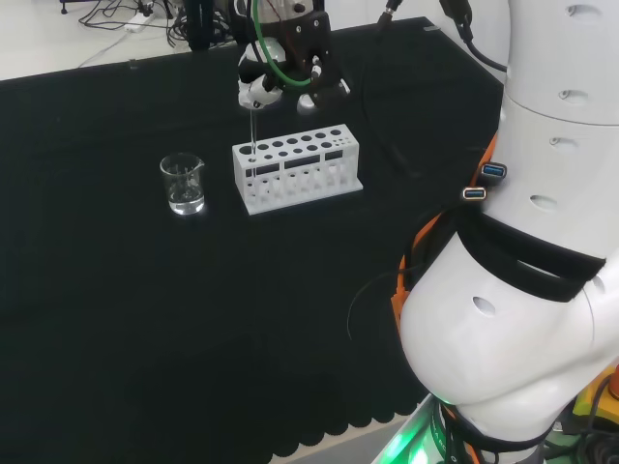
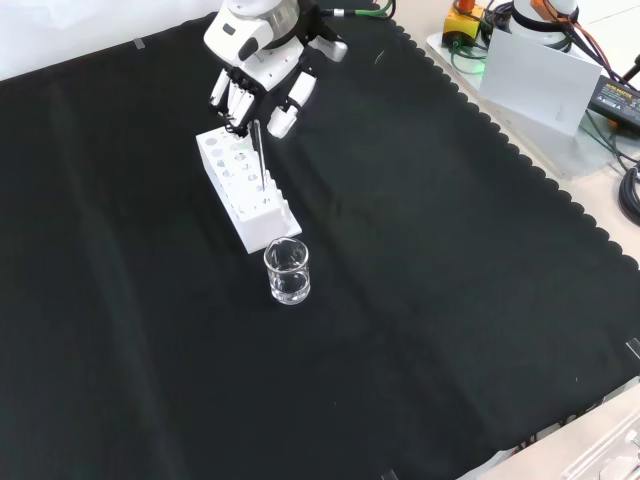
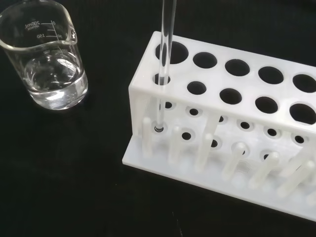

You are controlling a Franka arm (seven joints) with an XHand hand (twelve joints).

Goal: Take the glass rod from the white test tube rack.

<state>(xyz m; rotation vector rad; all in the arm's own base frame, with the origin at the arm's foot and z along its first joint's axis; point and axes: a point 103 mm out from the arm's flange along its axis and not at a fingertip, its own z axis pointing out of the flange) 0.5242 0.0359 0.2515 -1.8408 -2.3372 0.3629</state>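
The white test tube rack (image 1: 298, 166) stands mid-cloth, also seen as rack (image 2: 245, 190) and rack (image 3: 222, 113). A thin clear glass rod (image 1: 252, 128) stands upright in the front-row end hole, at the end nearest the beaker. The rod (image 3: 165, 44) passes through that hole and its lower end rests on the rack's base. The hand (image 1: 280, 82) hovers just above the rack, fingers curled down and still open around the rod's top. In the front view the hand (image 2: 255, 75) is over the rack's near end, with the rod (image 2: 257, 150) standing below its fingers.
A glass beaker (image 1: 183, 184) holding a little clear liquid stands left of the rack in the head view; the beaker (image 2: 287, 271) is just nearer than the rack in the front view, and the beaker (image 3: 47, 54) sits close beside the rod's hole. The rack's other holes look vacant.
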